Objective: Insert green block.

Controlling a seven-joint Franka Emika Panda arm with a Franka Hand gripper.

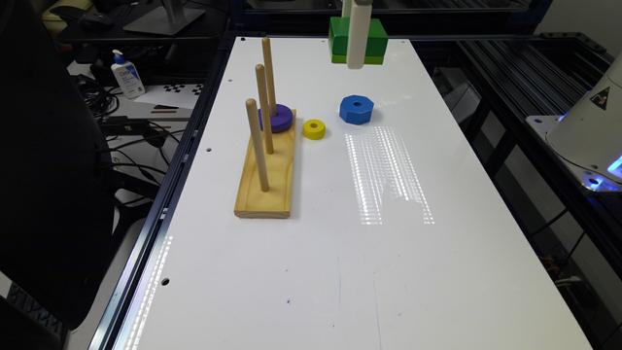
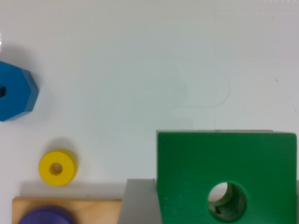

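Gripper (image 1: pixel 359 61) above white table (image 1: pixel 388 253)

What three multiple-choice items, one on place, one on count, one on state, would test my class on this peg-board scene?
1. Where is the purple ring?
A. on a peg of the wooden base
B. beside the blue octagonal block
C. on the yellow ring

2. How many pegs stand on the base?
A. two
B. three
C. four

3. The green block is:
A. flat on the table
B. threaded on a peg
C. held up off the table by the gripper

Key: 1 A, a peg passes through it; 2 B, three dowels rise; 3 C, it hangs above the table's far end.
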